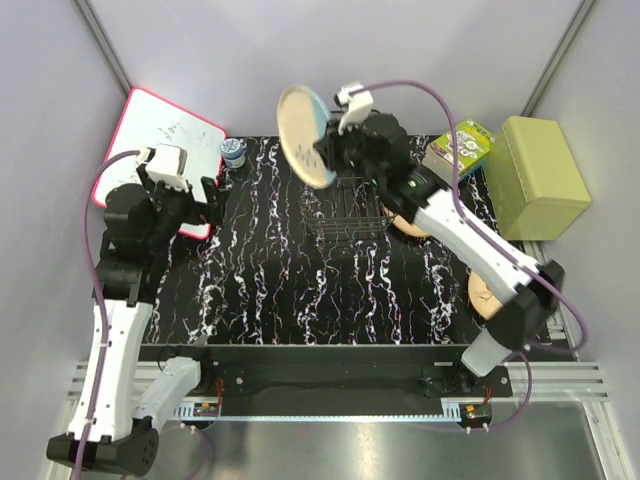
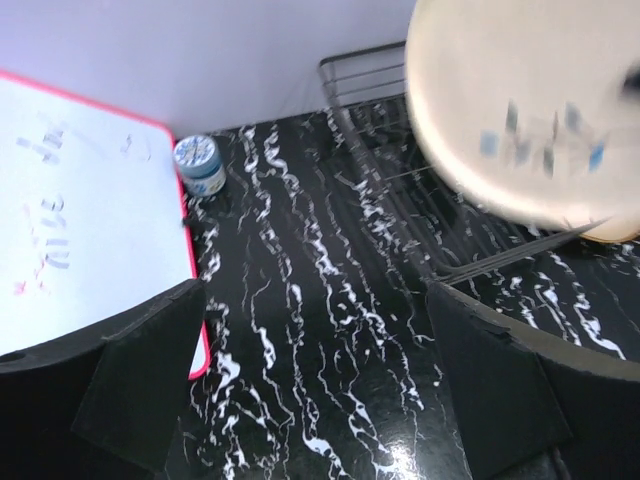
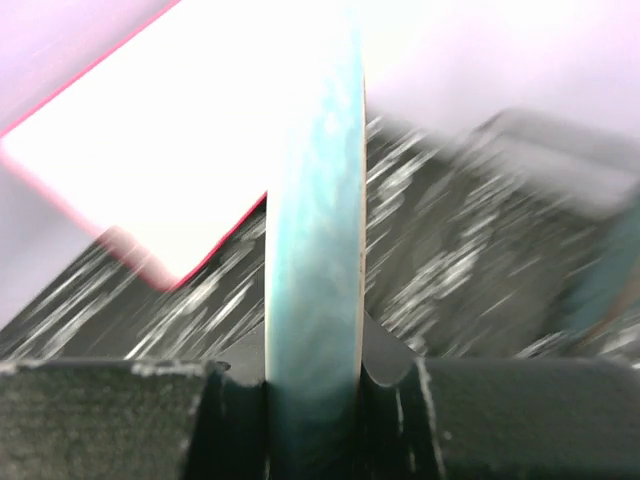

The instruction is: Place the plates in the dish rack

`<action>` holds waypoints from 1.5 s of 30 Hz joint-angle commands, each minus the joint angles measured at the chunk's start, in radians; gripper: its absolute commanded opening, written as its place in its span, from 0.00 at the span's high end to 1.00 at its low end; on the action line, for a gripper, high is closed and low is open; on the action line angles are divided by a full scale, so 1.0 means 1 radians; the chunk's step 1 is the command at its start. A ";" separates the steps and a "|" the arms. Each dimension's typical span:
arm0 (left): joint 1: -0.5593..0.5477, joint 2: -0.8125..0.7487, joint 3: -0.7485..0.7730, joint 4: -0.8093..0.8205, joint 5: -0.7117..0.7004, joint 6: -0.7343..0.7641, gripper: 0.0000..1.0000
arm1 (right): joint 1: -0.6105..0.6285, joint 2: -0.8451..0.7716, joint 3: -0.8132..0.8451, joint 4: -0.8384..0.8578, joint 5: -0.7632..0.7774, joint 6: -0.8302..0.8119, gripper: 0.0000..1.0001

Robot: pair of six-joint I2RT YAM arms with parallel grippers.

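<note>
While my right claw clamps the beige-and-blue plate on edge above the dish rack, my left claw hangs open over the tabletop; whiteboard scribbles and printed carton text unreadable.

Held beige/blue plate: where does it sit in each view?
Top external: beige-and-blue plate upper centre, tilted, up-left of the dish rack.
Left wrist: upper right, blurred.
Right wrist: edge-on at centre, clamped in the right gripper.
Shared landmark: red-edged whiteboard.
</note>
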 commanded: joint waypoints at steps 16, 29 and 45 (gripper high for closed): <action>0.076 -0.069 -0.094 0.069 -0.048 -0.103 0.01 | -0.131 0.795 0.998 0.047 0.734 -0.256 1.00; 0.082 -0.053 -0.123 0.072 -0.030 -0.112 0.01 | -0.152 0.821 0.872 -0.024 0.711 -0.238 1.00; 0.082 -0.030 -0.152 0.080 -0.018 -0.114 0.01 | -0.178 0.902 0.881 -0.124 0.666 -0.172 1.00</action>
